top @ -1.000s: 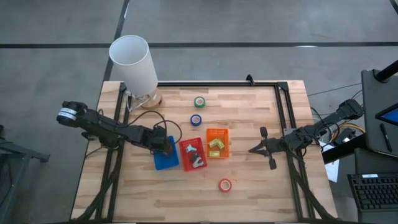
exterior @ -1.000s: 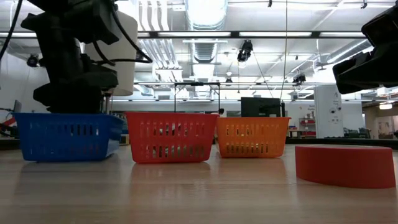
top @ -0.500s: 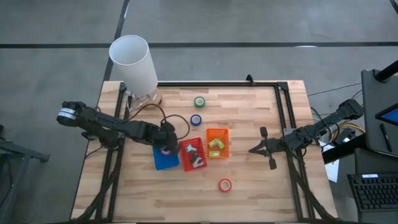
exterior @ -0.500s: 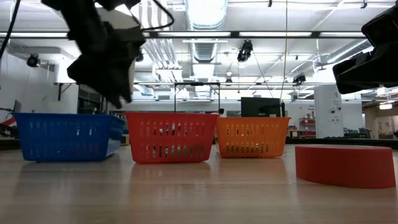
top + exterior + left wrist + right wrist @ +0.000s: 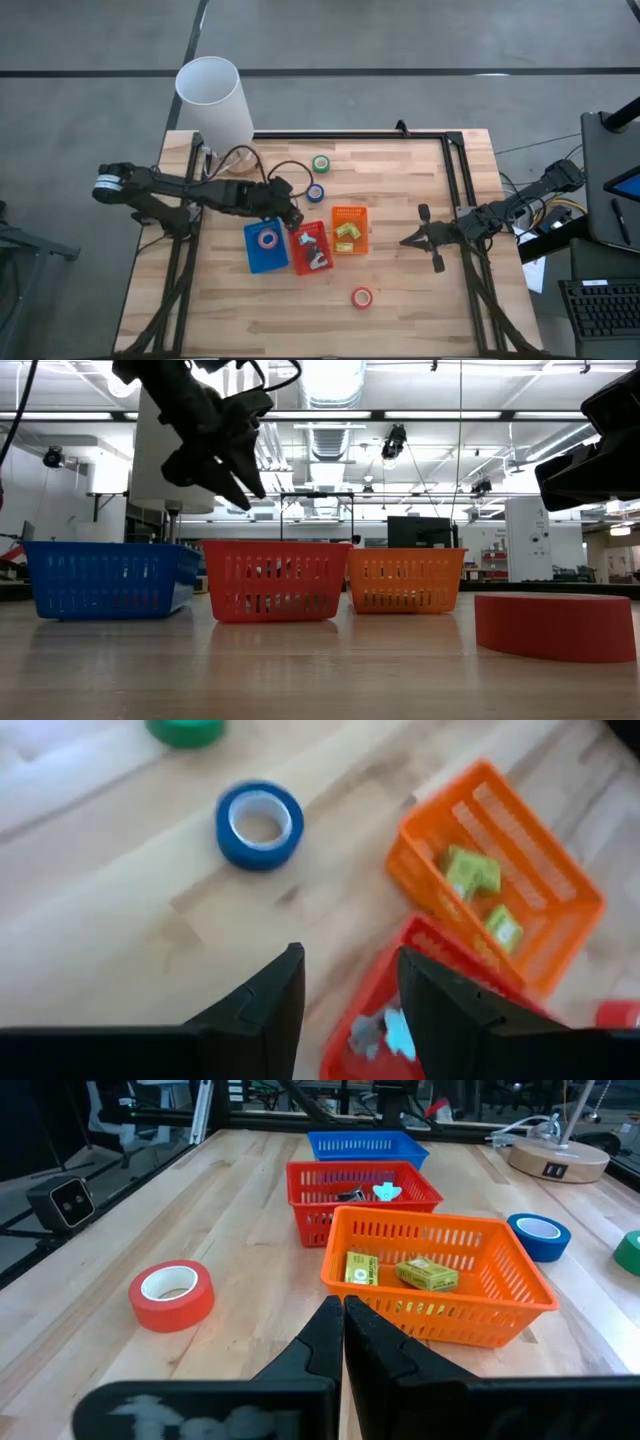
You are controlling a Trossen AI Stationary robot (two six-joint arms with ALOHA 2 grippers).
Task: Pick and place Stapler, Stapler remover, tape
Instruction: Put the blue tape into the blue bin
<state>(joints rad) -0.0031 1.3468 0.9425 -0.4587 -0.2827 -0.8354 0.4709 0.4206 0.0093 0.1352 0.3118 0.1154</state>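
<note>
In the high view the blue tape roll (image 5: 315, 192) and the green roll (image 5: 320, 163) lie flat on the wood toward the far edge. A red roll (image 5: 361, 297) lies near the near edge. A pinkish roll (image 5: 267, 238) lies inside the blue basket (image 5: 252, 262). My left gripper (image 5: 293, 212) hangs open in the air above the far ends of the blue and red baskets, a little short of the blue roll (image 5: 259, 824). My right gripper (image 5: 408, 240) is shut and waits right of the orange basket (image 5: 350, 229). Small metal tools lie in the red basket (image 5: 310, 250).
Yellow-green blocks (image 5: 420, 1273) lie in the orange basket. A white lamp shade (image 5: 213, 100) and its wooden base (image 5: 238, 160) stand at the far left corner. A black rail (image 5: 455, 170) runs along the far and right sides. Bare wood lies between the baskets and the right gripper.
My left gripper has risen out of the blue basket and moved toward the far right, toward the blue roll. The pinkish roll that showed at the gripper now lies in the blue basket. The right arm has kept still.
</note>
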